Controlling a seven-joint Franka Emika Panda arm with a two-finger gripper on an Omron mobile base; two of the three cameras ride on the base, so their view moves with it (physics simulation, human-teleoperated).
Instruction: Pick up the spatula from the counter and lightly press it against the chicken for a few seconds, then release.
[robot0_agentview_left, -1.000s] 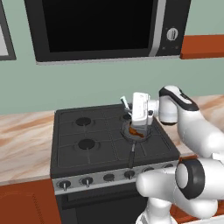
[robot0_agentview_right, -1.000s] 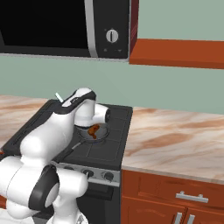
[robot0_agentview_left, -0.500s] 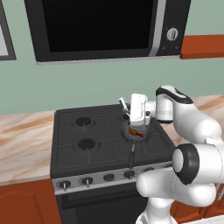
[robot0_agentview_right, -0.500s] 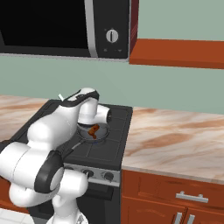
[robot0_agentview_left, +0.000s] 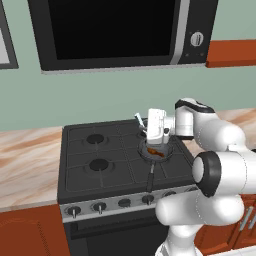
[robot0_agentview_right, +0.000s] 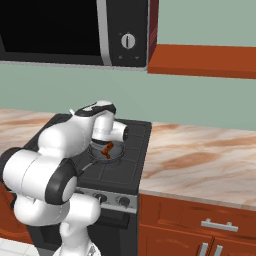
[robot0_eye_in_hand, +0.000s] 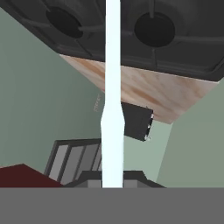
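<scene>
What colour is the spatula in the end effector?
The spatula is pale bluish white, plain with no pattern. It shows best in the hand view.

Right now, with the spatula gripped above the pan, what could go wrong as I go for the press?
1. In the hand view the spatula runs out over the burners, not toward the chicken; lowered as it is, the gripper may meet the pan first.
2. The grip is on a slim shaft; pressing may pivot it in the jaws.
</scene>
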